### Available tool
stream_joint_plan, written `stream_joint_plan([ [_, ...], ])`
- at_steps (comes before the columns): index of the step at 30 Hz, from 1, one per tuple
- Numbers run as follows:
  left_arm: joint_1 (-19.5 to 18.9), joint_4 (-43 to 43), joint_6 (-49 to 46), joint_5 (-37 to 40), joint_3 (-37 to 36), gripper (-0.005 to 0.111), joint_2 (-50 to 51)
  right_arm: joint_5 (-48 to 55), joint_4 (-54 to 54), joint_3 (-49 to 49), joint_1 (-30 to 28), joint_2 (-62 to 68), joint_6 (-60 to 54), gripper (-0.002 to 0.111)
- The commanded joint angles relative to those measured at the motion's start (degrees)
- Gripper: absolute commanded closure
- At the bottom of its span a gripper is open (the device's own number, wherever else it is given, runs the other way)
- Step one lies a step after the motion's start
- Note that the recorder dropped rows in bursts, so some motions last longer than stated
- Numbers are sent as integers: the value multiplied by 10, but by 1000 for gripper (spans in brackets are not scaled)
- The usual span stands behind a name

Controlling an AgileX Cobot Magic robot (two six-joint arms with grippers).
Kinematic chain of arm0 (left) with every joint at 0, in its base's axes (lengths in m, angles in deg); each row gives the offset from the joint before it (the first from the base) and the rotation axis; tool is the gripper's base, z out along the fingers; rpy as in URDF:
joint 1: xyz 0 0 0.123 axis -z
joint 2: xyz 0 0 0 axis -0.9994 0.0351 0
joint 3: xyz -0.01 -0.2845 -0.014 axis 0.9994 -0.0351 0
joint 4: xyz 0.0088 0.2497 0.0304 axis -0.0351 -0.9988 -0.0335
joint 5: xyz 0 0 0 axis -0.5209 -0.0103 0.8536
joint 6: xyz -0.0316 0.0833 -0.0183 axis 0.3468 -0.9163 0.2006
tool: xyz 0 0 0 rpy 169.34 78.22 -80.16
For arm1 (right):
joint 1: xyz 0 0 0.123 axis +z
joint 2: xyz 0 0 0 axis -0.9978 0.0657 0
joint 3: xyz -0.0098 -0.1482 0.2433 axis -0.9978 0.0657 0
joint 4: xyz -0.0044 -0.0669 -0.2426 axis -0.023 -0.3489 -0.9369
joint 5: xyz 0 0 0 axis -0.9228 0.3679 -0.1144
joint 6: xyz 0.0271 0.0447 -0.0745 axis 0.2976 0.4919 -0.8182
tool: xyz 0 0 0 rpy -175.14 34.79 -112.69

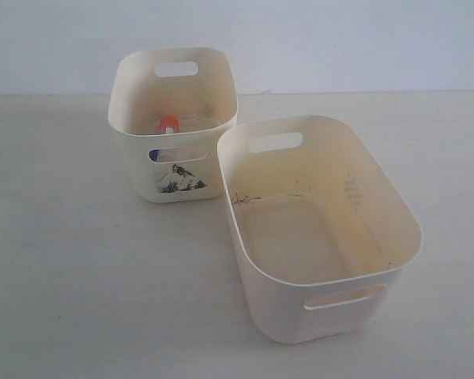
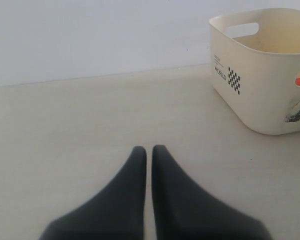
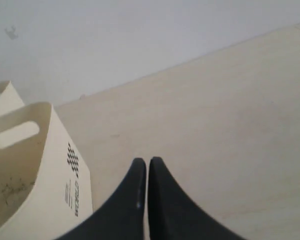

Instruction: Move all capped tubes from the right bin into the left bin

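Bins stand side by side on the pale table (image 1: 79,276). The left bin (image 1: 134,178) is farther back and to the left, and the wider right bin (image 1: 276,308) is nearer and to the right. Their closest corners are just beside each other, and I cannot tell whether they touch.

The left bin has a small black mountain drawing (image 1: 180,180) on its front. Inside it, the orange-capped tube (image 1: 168,124) shows its cap near the front wall. A spot of blue (image 1: 153,155) shows through the front handle slot below the cap, too small to tell its shape. The right bin holds no tube; only brown specks (image 1: 249,196) lie along the far edge of its floor.

In the left wrist view the left gripper (image 2: 146,150) is well above bare table. Its dark fingers are pressed almost together with nothing between them, and the left bin (image 2: 260,100) is off to one side with orange showing through its slot. In the right wrist view the right gripper (image 3: 142,161) is likewise fully closed and empty, just beside the outer wall of the right bin (image 3: 55,190), which carries a chequered print (image 3: 72,159).
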Motion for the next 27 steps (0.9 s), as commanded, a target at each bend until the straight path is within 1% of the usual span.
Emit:
stream_joint_plan([
  [1, -1, 4, 7, -9, 2, 102, -1, 24, 103, 0, -2, -3, -201, 107],
  [2, -1, 4, 7, -9, 2, 102, -1, 27, 103, 0, -2, -3, -227, 107],
  [4, -1, 4, 7, -9, 2, 102, -1, 37, 103, 0, -2, -3, -239, 107],
  [9, -1, 4, 7, -9, 2, 102, -1, 55, 120, 0, -2, -3, -203, 107],
  [27, -1, 4, 7, -9, 2, 102, -1, 55, 120, 0, -2, -3, -202, 107],
])
